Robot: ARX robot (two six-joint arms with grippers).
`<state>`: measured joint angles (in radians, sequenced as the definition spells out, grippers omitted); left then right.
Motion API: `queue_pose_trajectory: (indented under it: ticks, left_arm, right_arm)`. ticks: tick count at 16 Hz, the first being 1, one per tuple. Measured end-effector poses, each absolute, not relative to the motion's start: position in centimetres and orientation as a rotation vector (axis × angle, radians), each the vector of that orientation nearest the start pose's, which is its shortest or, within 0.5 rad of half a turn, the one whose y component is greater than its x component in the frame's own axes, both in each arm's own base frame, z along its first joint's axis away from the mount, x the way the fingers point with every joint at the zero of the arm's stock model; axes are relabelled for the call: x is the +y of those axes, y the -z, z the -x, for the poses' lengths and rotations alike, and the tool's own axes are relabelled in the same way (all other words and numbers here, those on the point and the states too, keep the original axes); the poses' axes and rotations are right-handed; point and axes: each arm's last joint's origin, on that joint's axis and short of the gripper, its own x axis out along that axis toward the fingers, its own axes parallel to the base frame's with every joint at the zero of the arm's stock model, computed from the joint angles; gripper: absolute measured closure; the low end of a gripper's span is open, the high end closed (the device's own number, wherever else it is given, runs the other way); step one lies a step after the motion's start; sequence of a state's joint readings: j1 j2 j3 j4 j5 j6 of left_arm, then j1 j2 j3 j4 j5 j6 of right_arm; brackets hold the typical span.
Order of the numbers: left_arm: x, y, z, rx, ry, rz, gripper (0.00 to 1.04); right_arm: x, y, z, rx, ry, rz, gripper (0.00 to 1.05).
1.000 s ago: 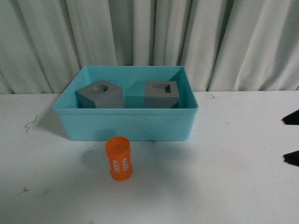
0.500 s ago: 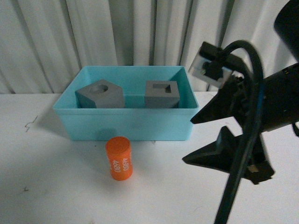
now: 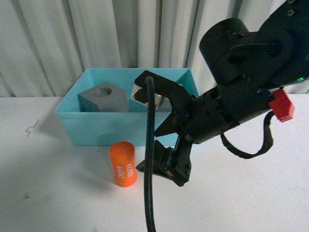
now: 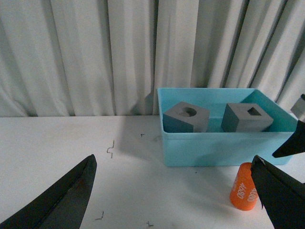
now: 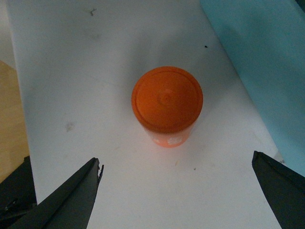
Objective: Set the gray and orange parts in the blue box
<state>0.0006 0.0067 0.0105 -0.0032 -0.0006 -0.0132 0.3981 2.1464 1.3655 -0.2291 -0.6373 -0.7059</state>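
A: So, where's the orange cylinder (image 3: 122,163)?
B: Upright on the tabletop (image 3: 58,193), axis vertical, at 6 o'clock of the blue box (image 3: 96,126), outside it. Your right end effector (image 5: 175,161) is spread wide, cylinder at its 9 o'clock. Use that arm. The left end effector (image 4: 174,161), also spread, is well apart.
A: Cubes?
B: Both in the box: round-recess cube (image 3: 103,99) and square-recess cube (image 4: 247,118). Your front view hides the latter.

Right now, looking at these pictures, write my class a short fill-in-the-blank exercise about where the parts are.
The matte gray cube with the round recess sits ____ the light blue plastic box.
The small orange cylinder outside the box is printed ____ in white.
The robot's right hand, facing the cylinder and holding nothing, is ____.
Missing words: inside; 4680; open.
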Motion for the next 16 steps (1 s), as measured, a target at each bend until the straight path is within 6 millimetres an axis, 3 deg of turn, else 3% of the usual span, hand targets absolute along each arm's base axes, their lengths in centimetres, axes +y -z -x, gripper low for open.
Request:
queue_pose_trajectory:
  ticks: [8, 12, 16]
  left_arm:
    - [0.0, -16.6, -9.7, 0.0, -0.001, 0.013, 0.07]
    - [0.0, -16.6, -9.7, -0.001, -0.001, 0.013, 0.07]
    - [0.0, -16.6, -9.7, 0.0, -0.001, 0.013, 0.07]
  right_arm:
    - [23.8, -9.5, -39.8, 0.69, -1.26, 0.465, 0.06]
    - [24.0, -9.2, -40.4, 0.681, -1.213, 0.464, 0.07]
    - [24.1, -9.3, -40.6, 0.661, -1.193, 0.454, 0.38]
